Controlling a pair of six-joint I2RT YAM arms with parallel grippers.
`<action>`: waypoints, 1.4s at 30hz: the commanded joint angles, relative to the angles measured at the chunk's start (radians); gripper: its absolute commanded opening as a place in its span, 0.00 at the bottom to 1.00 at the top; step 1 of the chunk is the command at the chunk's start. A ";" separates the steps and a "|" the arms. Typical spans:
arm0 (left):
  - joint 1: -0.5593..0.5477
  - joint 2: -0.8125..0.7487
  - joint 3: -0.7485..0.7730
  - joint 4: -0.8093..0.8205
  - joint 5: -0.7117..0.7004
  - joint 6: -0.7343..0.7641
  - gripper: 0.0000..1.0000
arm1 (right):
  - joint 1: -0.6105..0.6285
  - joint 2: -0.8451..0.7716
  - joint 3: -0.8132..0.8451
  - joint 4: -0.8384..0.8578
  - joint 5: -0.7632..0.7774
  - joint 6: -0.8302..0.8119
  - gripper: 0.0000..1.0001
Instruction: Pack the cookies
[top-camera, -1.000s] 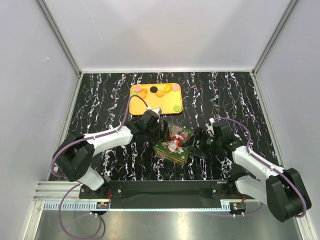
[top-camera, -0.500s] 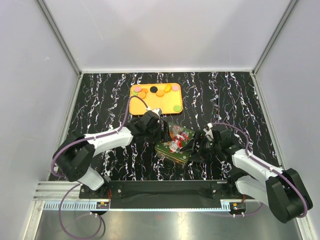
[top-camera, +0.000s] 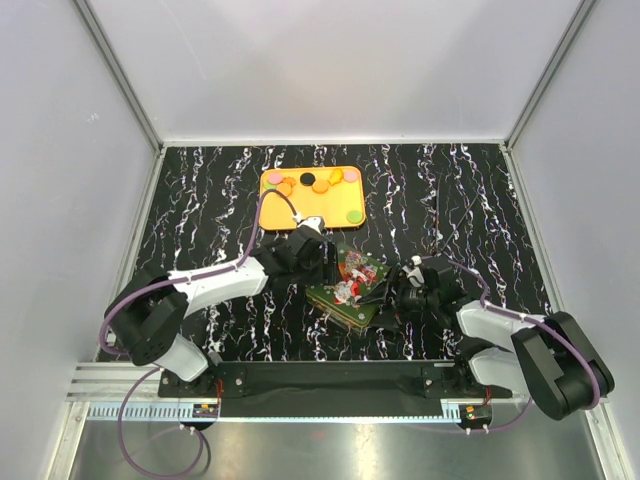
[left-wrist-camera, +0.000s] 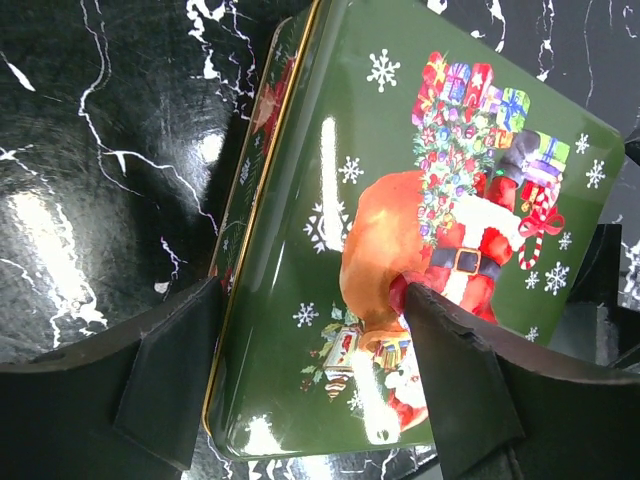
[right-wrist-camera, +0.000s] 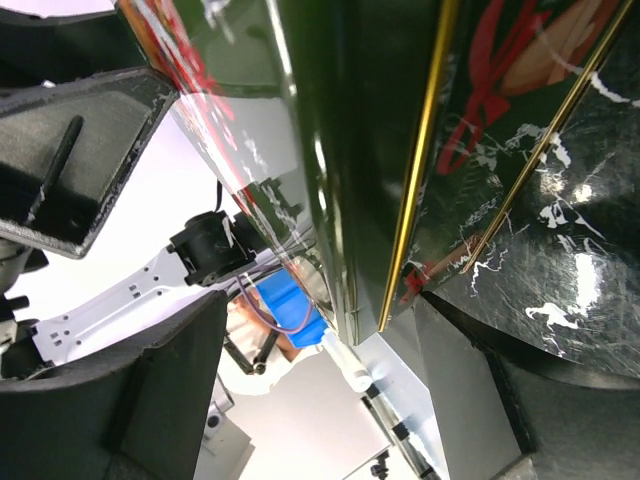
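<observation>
top view
table: black, white-veined marble pattern.
tray: orange, at the far middle of the table.
cookies: on the tray, along its far edge and right side; orange, pink, one black, one green; well apart from both grippers.
tin: green Christmas tin, mid-table, near side of the tray, between the two grippers.
left gripper: at the tin's far-left corner.
right gripper: against the tin's right side.

left wrist view
lid: green, Santa and snowflake print, gold rim.
left gripper: jaws spread; one finger beside the tin's side wall, the other over the printed lid; the near corner sits between them; no squeeze visible.

right wrist view
tin: edge-on and very close; two gold rims fan apart from a point near the right-hand finger.
right gripper: jaws wide apart, the tin's edge in the gap; not clamped.
cookies: not in either wrist view.
</observation>
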 joint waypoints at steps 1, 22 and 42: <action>-0.059 -0.024 0.005 -0.026 0.003 0.002 0.76 | 0.010 0.008 0.021 0.118 -0.009 0.044 0.82; 0.223 -0.323 -0.113 -0.134 0.048 -0.145 0.99 | 0.004 -0.136 0.210 -0.353 0.327 -0.209 0.85; -0.012 -0.416 -0.299 0.128 -0.048 -0.579 0.99 | -0.039 0.416 0.666 -0.310 0.506 -0.663 0.99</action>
